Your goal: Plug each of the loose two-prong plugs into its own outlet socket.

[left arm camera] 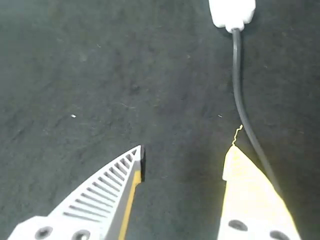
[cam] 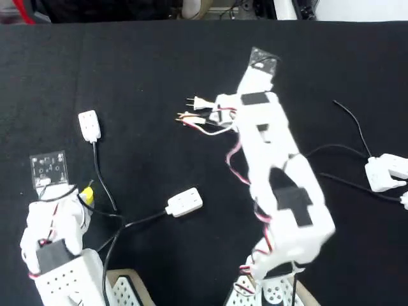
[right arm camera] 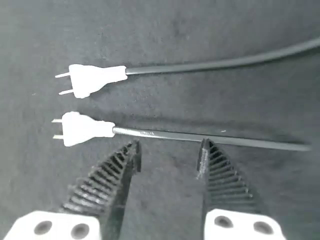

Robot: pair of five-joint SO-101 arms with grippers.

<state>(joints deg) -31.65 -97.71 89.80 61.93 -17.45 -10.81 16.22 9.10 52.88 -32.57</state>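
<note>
Two white two-prong plugs lie side by side on the black cloth, one (right arm camera: pixel 92 79) farther off and one (right arm camera: pixel 82 128) closer, each on a black cable. My right gripper (right arm camera: pixel 169 152) is open just short of the closer plug's cable, with nothing between its fingers. From above, both plugs (cam: pixel 196 109) lie just left of the right gripper (cam: pixel 215 116). My left gripper (left arm camera: pixel 186 159) is open and empty over bare cloth, with a white outlet socket (left arm camera: pixel 231 12) and its cable ahead of it. From above, that socket (cam: pixel 89 125) lies beyond the left gripper (cam: pixel 83 191).
A second white socket (cam: pixel 185 201) lies between the two arms, its black cable running toward the left arm's base. A third white socket block (cam: pixel 386 172) sits at the table's right edge with more black cables. The table's far edge runs along the top.
</note>
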